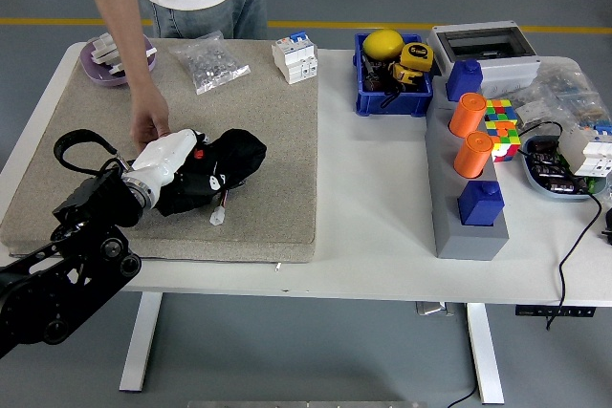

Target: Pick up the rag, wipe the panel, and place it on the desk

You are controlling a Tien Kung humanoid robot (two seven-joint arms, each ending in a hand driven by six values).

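My left hand (186,161), with a white back, lies on a black rag (234,154) that is bunched up on the tan mat (277,131). Its fingers are buried in the cloth and grip it. The black panel is almost wholly hidden under the rag and my hand; only a dark strip (191,203) shows at the lower edge. A white connector (218,217) on thin wires sticks out below it. A person's hand (150,127) rests at the panel's far left corner, touching my hand's side.
A clear bag of parts (208,64), a white breaker (295,57) and a purple dish (120,50) sit at the mat's far edge. A blue bin (392,78), a grey block with orange cylinders (469,169) and a cube stand right.
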